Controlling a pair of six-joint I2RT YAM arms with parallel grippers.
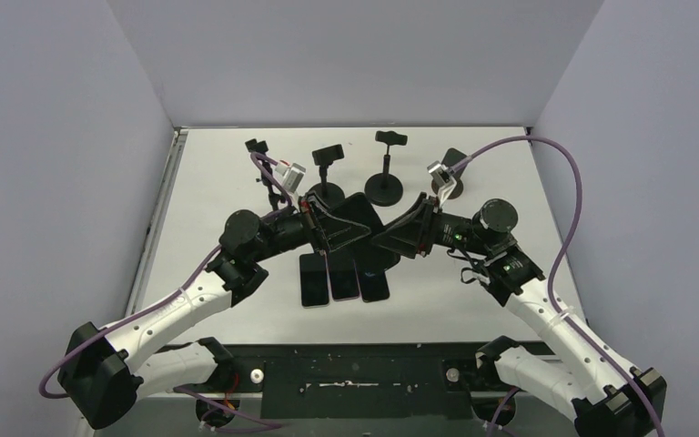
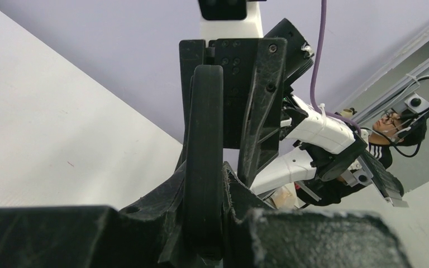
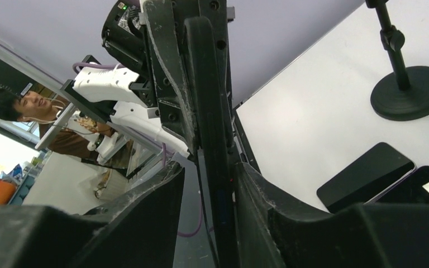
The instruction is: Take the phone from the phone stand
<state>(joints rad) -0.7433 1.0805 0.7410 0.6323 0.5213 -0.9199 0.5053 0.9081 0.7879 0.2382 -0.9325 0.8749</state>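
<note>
Black is the phone (image 1: 361, 218), and from above I see it up in the air over the middle of the white table (image 1: 218, 200), not on any stand. The left claw (image 1: 337, 228) reaches it from the left. The right claw (image 1: 399, 235) reaches it from the right, so the two claws meet nose to nose around it. Behind them, at the far side, are four stands. Three flat phones (image 1: 344, 280) lie side by side on the table, just on the near side of the claws.

From the left wrist, the phone (image 2: 204, 156) shows only its thin edge and stands straight up. The left fingers (image 2: 162, 223) press on it from both sides, so the left claw is squeezing the phone. The right claw (image 2: 251, 95) is close behind it.

From the right wrist, the phone (image 3: 212, 128) is edge-on again, between the right fingers (image 3: 268, 223). One finger touches it. On the other side a thin gap shows, so this claw is not squeezing yet. The left claw (image 3: 165, 72) is just past the phone. Off to the right a phone stand (image 3: 408, 89) is on the table, and I cannot tell which of the four it is. The flat phones (image 3: 366, 176) lie near it.
</note>
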